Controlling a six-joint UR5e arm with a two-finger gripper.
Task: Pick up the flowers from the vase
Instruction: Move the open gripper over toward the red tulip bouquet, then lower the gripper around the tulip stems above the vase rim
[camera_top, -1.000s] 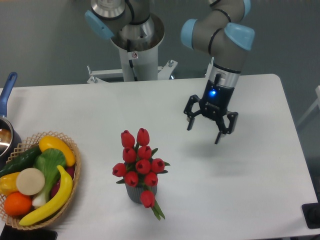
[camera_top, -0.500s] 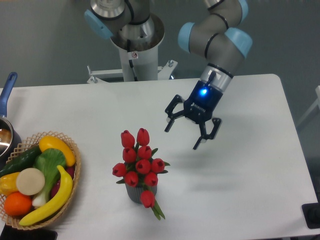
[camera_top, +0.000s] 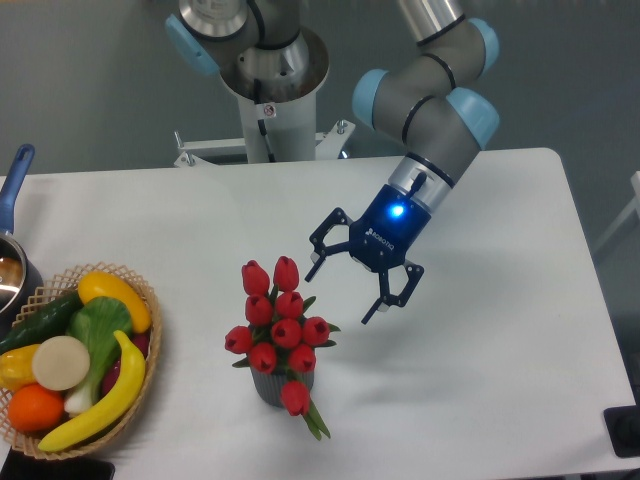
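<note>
— What differs?
— My pincer (camera_top: 341, 290) is further left and lower than a moment ago, tilted, fingers spread, near the flowers (camera_top: 279, 325).
— And they?
— Red tulips, green leaves, upright in the vase (camera_top: 272, 388) on the tabletop (camera_top: 480, 380).

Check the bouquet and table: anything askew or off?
One oddity: a single red tulip droops over the front rim of the small dark grey ribbed vase, its green stem end poking out low, while the other red tulips stand upright. The open gripper is apart from them.
</note>
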